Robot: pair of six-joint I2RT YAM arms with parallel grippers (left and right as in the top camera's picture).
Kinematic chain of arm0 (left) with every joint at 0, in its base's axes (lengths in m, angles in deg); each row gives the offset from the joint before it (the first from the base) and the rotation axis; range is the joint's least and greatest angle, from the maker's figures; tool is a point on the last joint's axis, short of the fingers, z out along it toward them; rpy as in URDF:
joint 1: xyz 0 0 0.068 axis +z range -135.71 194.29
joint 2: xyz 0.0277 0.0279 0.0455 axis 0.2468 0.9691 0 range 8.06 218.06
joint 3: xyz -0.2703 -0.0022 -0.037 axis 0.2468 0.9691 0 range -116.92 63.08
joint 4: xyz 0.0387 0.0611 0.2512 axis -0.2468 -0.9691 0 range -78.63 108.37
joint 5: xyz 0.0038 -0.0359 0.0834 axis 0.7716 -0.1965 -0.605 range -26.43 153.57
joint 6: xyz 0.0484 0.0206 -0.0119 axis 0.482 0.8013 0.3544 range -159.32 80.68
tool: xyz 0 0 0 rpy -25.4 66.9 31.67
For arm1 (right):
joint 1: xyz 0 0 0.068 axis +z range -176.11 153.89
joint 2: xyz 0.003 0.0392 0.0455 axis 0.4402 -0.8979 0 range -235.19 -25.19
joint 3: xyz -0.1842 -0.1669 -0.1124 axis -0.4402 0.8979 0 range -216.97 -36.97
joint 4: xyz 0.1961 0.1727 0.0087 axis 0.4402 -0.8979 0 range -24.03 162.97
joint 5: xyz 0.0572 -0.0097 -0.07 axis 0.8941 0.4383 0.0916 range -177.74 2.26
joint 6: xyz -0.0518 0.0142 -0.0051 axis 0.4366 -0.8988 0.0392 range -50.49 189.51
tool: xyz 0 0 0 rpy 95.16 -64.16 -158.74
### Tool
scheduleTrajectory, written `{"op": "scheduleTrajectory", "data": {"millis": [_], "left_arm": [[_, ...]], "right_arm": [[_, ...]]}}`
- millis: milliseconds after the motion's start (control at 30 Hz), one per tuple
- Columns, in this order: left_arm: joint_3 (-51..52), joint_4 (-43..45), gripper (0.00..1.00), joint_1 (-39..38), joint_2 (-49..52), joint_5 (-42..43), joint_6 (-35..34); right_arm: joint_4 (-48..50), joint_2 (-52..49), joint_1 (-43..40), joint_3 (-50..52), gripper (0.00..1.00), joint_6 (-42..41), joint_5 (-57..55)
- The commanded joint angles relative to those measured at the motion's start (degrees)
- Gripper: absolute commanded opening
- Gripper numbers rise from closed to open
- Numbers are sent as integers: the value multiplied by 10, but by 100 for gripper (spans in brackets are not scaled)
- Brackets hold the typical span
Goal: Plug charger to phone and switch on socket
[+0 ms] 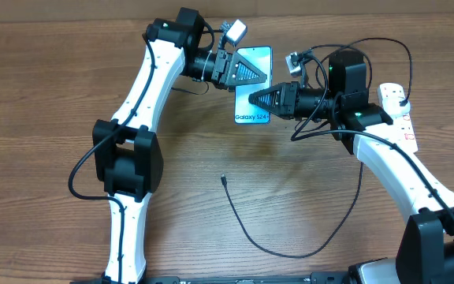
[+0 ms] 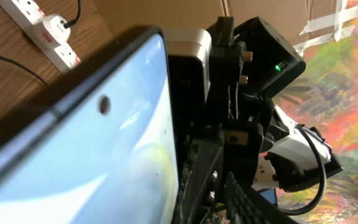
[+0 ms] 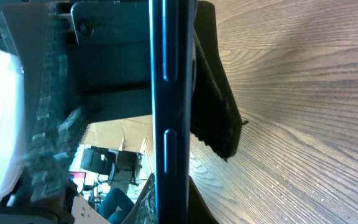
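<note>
Overhead view: the phone (image 1: 251, 115) is held above the upper middle of the tabletop (image 1: 53, 95), screen up, with dark lettering near its lower edge. The left tool (image 1: 247, 72) lies across its upper half and the right tool (image 1: 260, 99) reaches in from the right over its middle. The charger (image 1: 243, 227) lies loose on the tabletop in a long curve. Its connector tip (image 1: 223, 179) rests well below the phone, apart from both tools. The socket (image 1: 400, 110) lies at the right edge, beside the right arm.

Left wrist view: the phone's pale blue screen fills the left of the frame, very close. The right arm's black housing stands just behind it. The socket shows at the top left with a white plug (image 2: 56, 26) seated in it. Whether the left tool is clamped or parted cannot be told.

Right wrist view: the phone appears edge-on, and one of the dark fingers (image 3: 216, 118) lies against its face on the tabletop side. The right tool is closed on the phone.
</note>
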Motion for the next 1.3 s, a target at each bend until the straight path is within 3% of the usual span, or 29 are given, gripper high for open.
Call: {"op": "scheduleTrajectory", "data": {"millis": [0, 133, 300, 333, 400, 433, 500, 567, 633, 733, 767, 933, 1067, 1267], "left_arm": [[-14, 13, 44, 4, -7, 22, 17], [-14, 30, 34, 3, -7, 22, 7], [-14, 56, 6, 3, -7, 22, -24], [-14, 63, 4, 4, -7, 22, -28], [-15, 73, 4, 9, -7, 5, -28], [-14, 79, 4, 15, -7, -38, -40], [-14, 82, 4, 23, -7, -147, -73], [-14, 80, 4, 30, -7, -265, -104], [-14, 79, 4, 36, -7, -388, -159], [-14, 79, 4, 46, -7, -527, -260], [-14, 70, 4, 48, -7, -626, -309], [-14, 33, 4, 31, -7, -824, -365], [-6, 25, 4, 0, -7, -910, -383], [44, 47, 4, -52, -5, -939, -405]], "right_arm": [[-12, 22, 5, -3, 4, -5, 10], [-26, 22, 14, -3, 4, -3, 1], [-26, 22, 31, -3, 4, -3, -15], [-26, 22, 34, -3, 4, 0, -18], [-26, 22, 34, -3, 14, 18, -19], [-27, 22, 29, -3, 34, 24, -19], [-27, 22, 19, -3, 51, 24, -19], [-31, 22, 10, -4, 62, 26, -20], [-44, 22, 3, -4, 67, 31, -23], [-135, 22, 2, -4, 69, 74, -98], [-205, 22, 3, -4, 68, 101, -164], [-355, 22, 12, -4, 67, 150, -318], [-429, 22, 25, -4, 66, 151, -400], [-482, 22, 54, -3, 65, 152, -419]]}}
